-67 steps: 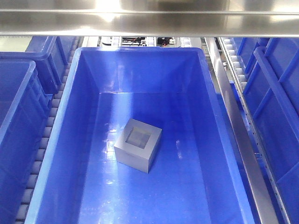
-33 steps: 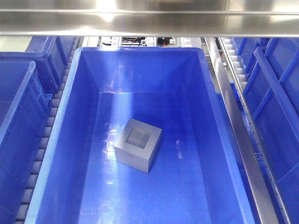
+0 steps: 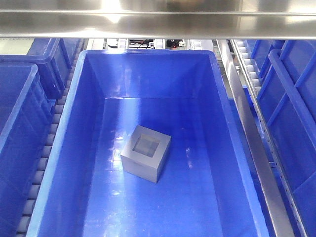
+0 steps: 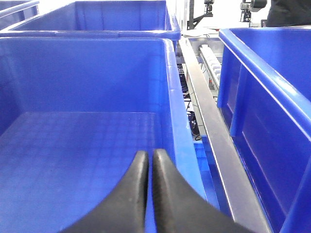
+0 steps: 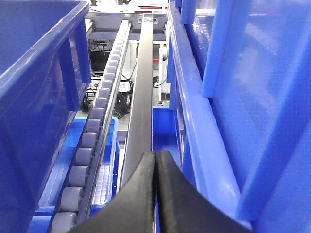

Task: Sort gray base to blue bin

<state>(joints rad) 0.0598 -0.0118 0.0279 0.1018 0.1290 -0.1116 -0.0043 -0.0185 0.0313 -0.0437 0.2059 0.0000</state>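
The gray base (image 3: 146, 153) rests recess-up on the blue bin (image 3: 89, 148) floor; left gripper (image 4: 147, 160) and right gripper (image 5: 155, 162) are both closed, empty.

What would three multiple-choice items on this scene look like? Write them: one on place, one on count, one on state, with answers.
1. Where is the gray base?
A. On the roller track
B. On the floor of the blue bin
C. Between a gripper's fingers

2. How many gray blocks lie in that bin?
A. One
B. Two
C. Three

3. How do the left gripper and the right gripper stand?
A. Both wide open
B. Both shut, empty
C. Each clamped on a block

Answers: 1 B, the front view shows it on the bin floor, recess up. 2 A, only one block is there. 3 B, in each wrist view the fingers meet with nothing between.
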